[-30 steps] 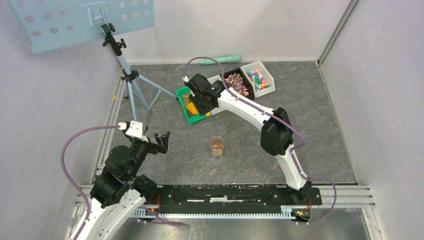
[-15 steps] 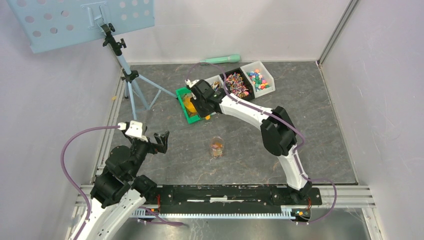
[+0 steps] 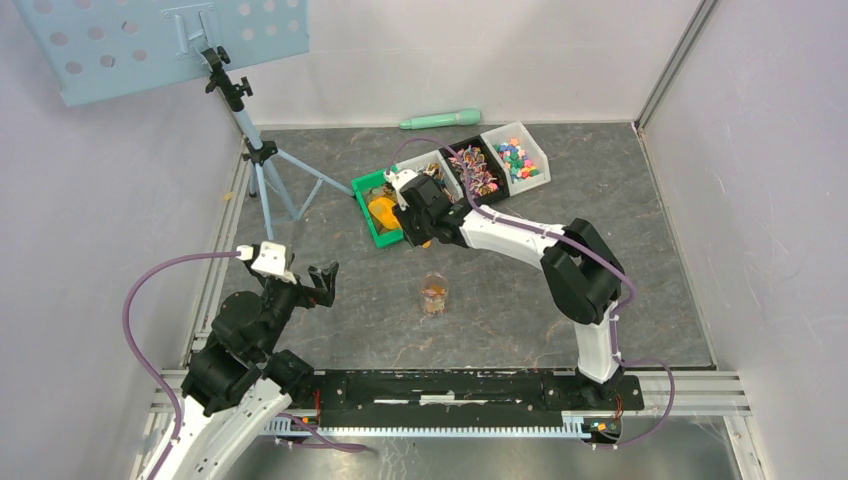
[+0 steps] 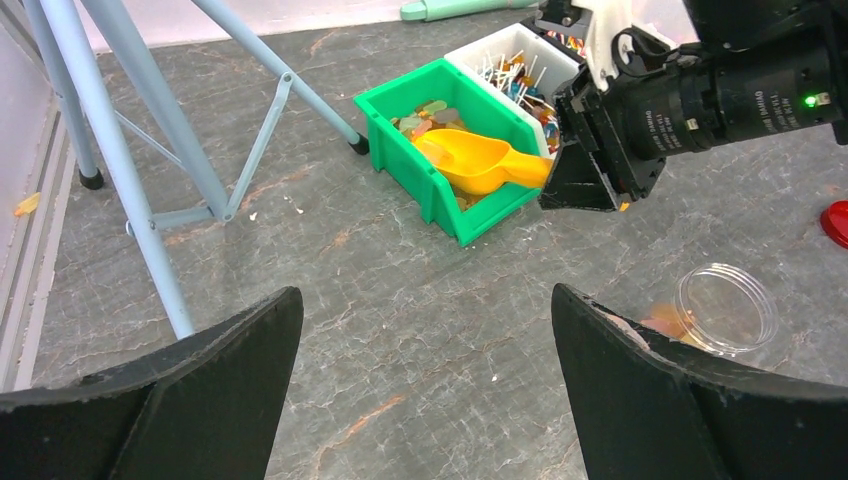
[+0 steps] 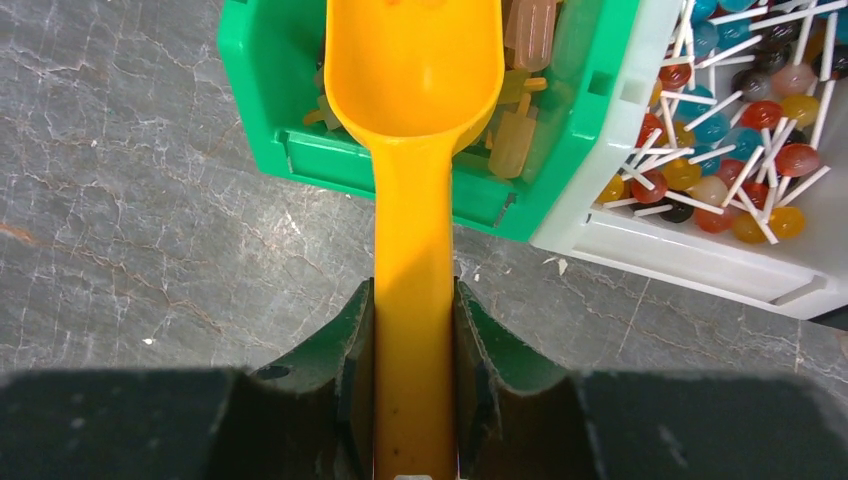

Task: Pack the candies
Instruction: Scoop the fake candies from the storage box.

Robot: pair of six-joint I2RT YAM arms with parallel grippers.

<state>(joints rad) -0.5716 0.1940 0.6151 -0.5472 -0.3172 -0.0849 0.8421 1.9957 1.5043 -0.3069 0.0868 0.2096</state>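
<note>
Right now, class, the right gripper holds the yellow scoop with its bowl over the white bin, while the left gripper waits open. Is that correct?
Not quite: the bin is wrong. The right gripper holds the yellow scoop with its bowl over the green bin, as the right wrist view shows, while the left gripper waits open.

yellow scoop (image 4: 478,160) over green bin (image 4: 440,205) | right end effector (image 4: 558,175) grips it

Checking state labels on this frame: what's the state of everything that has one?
Left gripper: open, empty.
Right gripper: shut on yellow scoop.
Yellow scoop: held by handle, bowl over green bin.
Jar: upright, uncapped, few candies inside.
Red lid: off, on table.
</note>
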